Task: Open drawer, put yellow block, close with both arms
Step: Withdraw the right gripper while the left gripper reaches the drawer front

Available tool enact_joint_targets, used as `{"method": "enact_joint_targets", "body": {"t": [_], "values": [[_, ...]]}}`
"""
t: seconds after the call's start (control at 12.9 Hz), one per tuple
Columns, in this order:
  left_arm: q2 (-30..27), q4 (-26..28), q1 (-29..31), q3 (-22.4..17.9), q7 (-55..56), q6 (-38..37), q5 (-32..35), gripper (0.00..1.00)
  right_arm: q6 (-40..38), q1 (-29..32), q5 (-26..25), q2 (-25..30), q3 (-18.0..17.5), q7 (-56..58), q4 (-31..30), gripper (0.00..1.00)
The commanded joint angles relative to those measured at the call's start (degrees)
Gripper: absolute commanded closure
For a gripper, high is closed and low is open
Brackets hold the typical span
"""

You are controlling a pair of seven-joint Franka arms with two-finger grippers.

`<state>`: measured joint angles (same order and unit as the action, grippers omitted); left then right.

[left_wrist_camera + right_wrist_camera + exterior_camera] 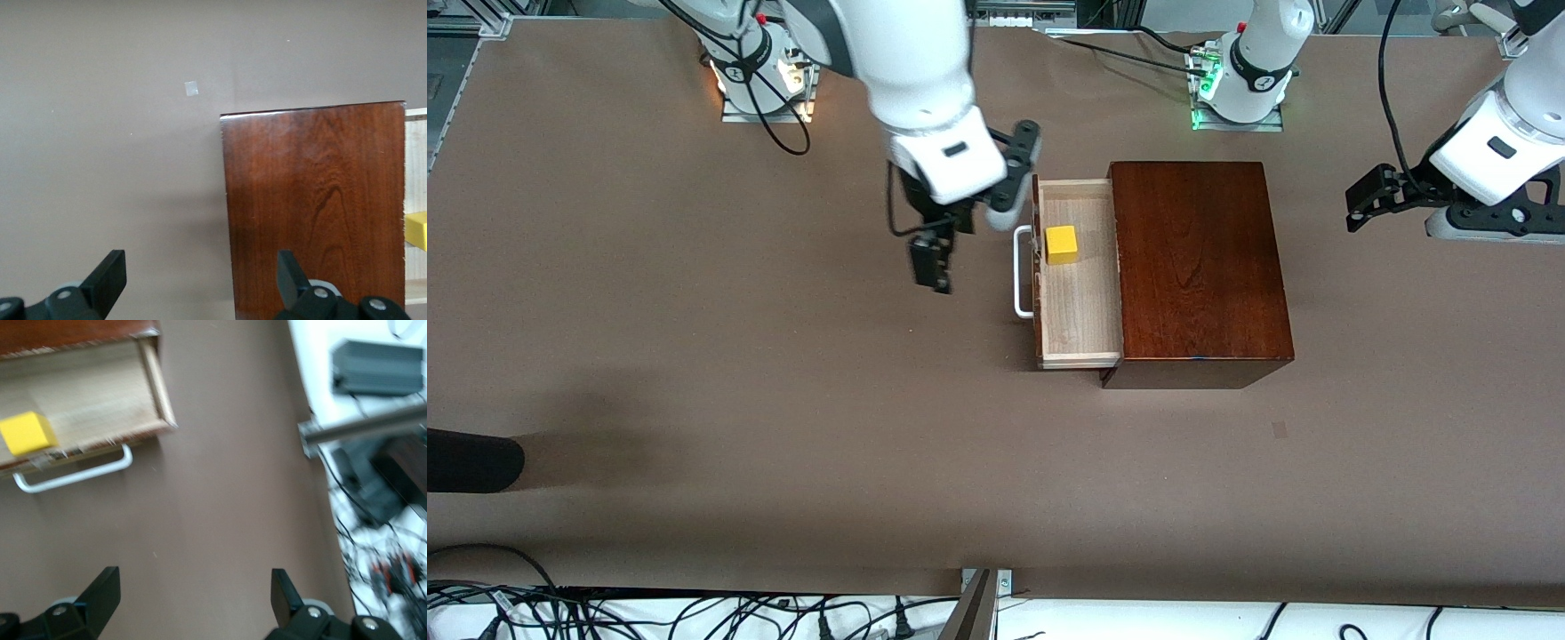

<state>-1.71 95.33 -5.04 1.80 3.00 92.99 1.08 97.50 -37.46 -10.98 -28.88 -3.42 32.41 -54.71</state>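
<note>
The drawer (1080, 307) stands pulled out of the dark mahogany box (1196, 267) toward the right arm's end of the table, its white handle (1021, 271) leading. The yellow block (1061, 244) lies in the drawer, close to the drawer front. My right gripper (932, 265) is open and empty over the bare table beside the handle. Its wrist view shows the drawer (87, 400), block (27, 432) and handle (73, 477). My left gripper (1356, 209) is open and empty, up at the left arm's end, apart from the box (313, 200). Its wrist view also catches the block's edge (417, 230).
A small pale patch (1280, 430) marks the table nearer to the front camera than the box. A dark rounded object (471, 460) juts in at the right arm's end. Cables (694, 613) and a metal bar (978, 604) run along the table's near edge.
</note>
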Motion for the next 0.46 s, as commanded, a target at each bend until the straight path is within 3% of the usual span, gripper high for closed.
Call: {"method": "enact_joint_targets", "body": {"t": [0.0,0.15,0.39], "values": [[1.0,-2.3,-0.8,2.8,-0.8,-2.7,-1.9,0.00,-1.9,2.9,7.9,7.4,6.0,-0.4,-5.9,0.00],[1.3,-2.3,-0.8,7.1,-0.8,-4.1,-2.0,0.00,-1.4,3.4,16.1,11.5,13.9,-0.3,-11.4,0.00],[3.5,-2.4,-0.9,14.4,-1.1,-5.5,-2.0,0.00,-0.8,3.4,17.7,16.1,20.4,-0.5,-18.0,0.00]]}}
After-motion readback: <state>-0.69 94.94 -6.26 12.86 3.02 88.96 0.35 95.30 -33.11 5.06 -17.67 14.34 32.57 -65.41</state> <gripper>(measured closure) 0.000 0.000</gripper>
